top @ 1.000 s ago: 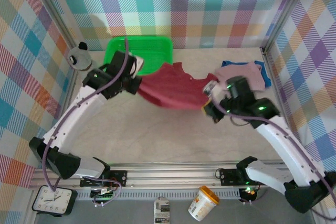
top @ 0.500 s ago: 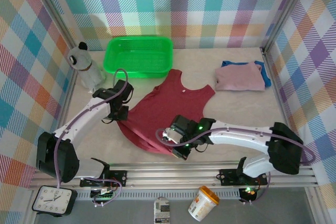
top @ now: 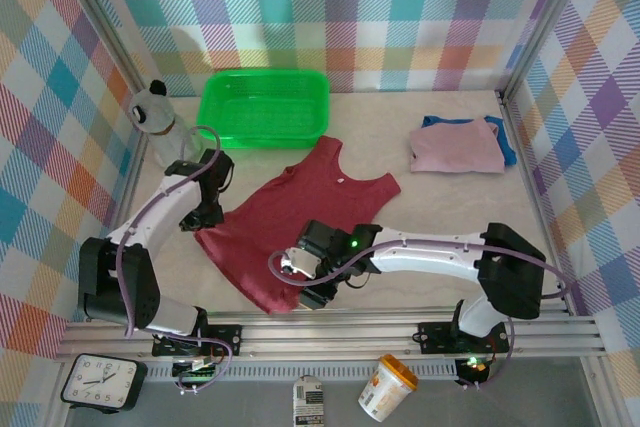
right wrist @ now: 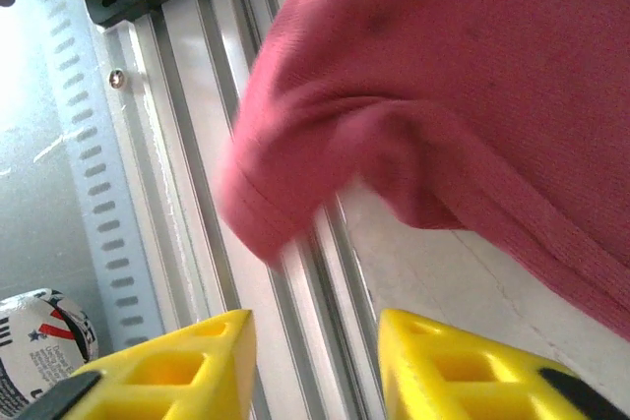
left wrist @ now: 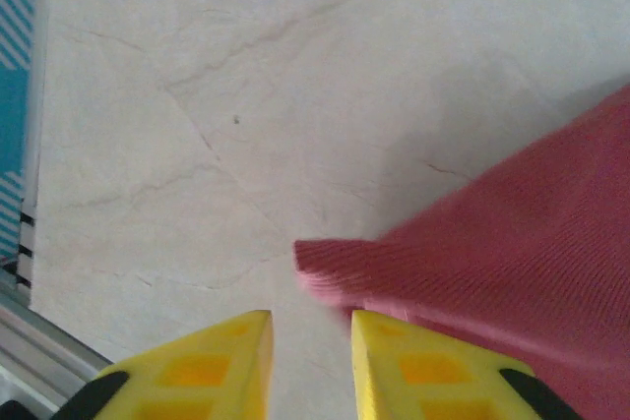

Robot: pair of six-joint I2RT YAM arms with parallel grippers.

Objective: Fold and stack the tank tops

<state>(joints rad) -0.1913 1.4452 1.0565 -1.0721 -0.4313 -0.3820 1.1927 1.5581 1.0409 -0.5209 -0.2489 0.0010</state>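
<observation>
Plaid walls [top: 400, 7] enclose one pale marbled table [top: 440, 217]. There are three tank tops. The dark red tank top [top: 290, 217] lies spread flat left of centre, and the pink tank top [top: 455, 150] sits folded on the blue tank top [top: 508, 152] (far right). One green basket [top: 265, 107] stands behind. Two grippers, the left gripper [left wrist: 310, 327] and the right gripper [right wrist: 315, 327], are both parted and empty at the red hem's corners.

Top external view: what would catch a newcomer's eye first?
The dark red tank top lies spread mid-table, with the left gripper and right gripper open at its hem corners. Behind it sit a green basket and, far right, a pink top folded on a blue top.
</observation>
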